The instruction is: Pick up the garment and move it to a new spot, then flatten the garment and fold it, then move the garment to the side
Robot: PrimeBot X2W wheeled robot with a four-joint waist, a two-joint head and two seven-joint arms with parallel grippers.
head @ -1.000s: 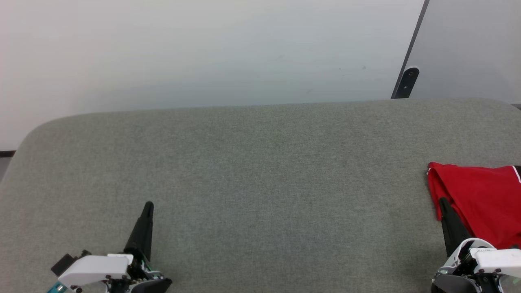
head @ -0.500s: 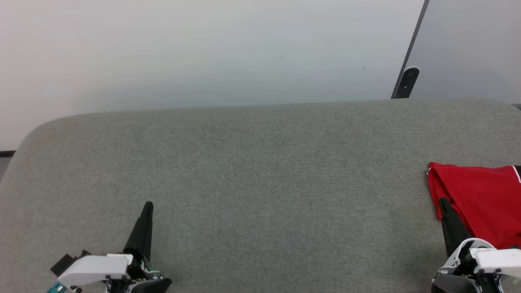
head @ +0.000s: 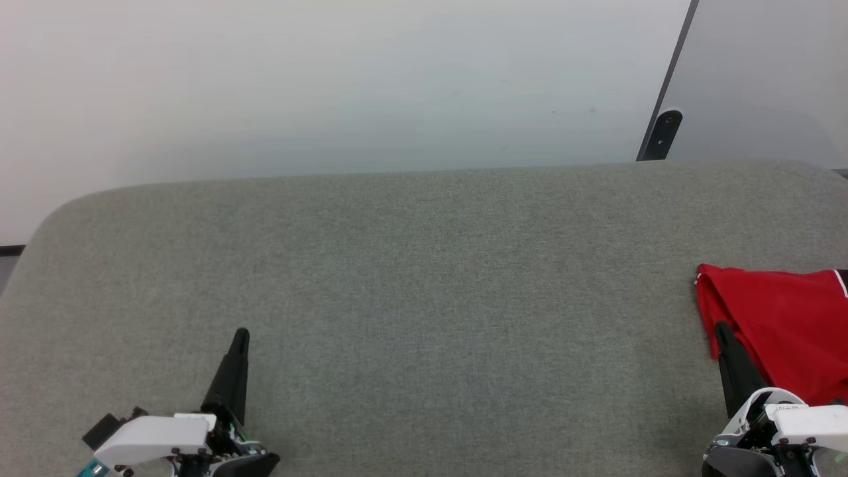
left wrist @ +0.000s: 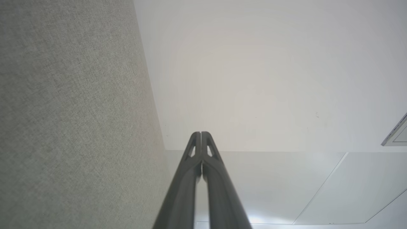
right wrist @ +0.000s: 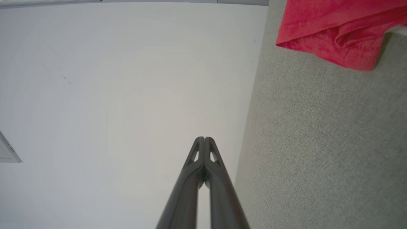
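Your left fingers (head: 230, 381) sit at 7 o'clock over the grey desk (head: 424, 278), pressed together and empty. Your right fingers (head: 735, 374) at 5 o'clock are likewise pinched tight, holding nothing. The red shirt (head: 782, 324) lies on the desk at 4 o'clock, just beside them.

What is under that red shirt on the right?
The soft red jersey garment lies on the grey fabric-covered tabletop, near its right end. Whether anything sits beneath its folds cannot be seen; the cloth covers that spot.
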